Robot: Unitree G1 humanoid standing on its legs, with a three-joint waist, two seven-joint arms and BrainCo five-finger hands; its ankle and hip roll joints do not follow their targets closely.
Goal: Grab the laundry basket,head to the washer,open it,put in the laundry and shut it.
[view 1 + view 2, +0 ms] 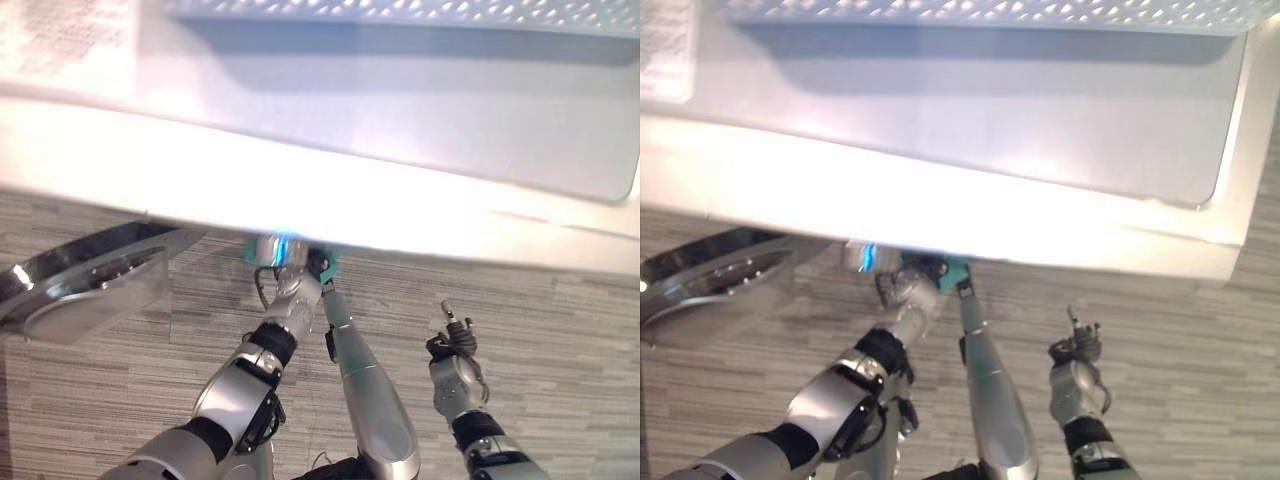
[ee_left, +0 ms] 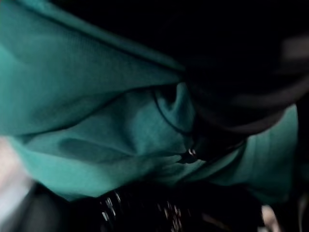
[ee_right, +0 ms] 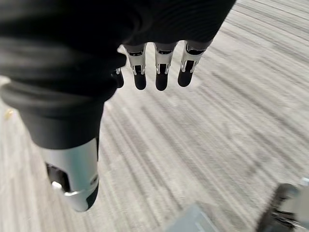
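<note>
Head views look down over the white washer (image 1: 400, 120), its top spreading across the upper part of the scene above a grey striped floor (image 1: 560, 320). At the robot's left the washer door (image 1: 85, 280) stands swung open, its chrome ring and glass bowl over the floor. The left arm reaches forward under the washer's front edge, and a bit of teal laundry (image 1: 325, 262) peeks out right at that edge beside the wrist. Left wrist view has the teal cloth bunched close against the left hand (image 2: 212, 130), dark and pressed into the folds; whether its fingers are curled round the cloth I cannot tell. The right hand (image 1: 455, 340) hangs apart at the right, over bare floor, its fingers straight and relaxed in its own wrist view, holding nothing
</note>
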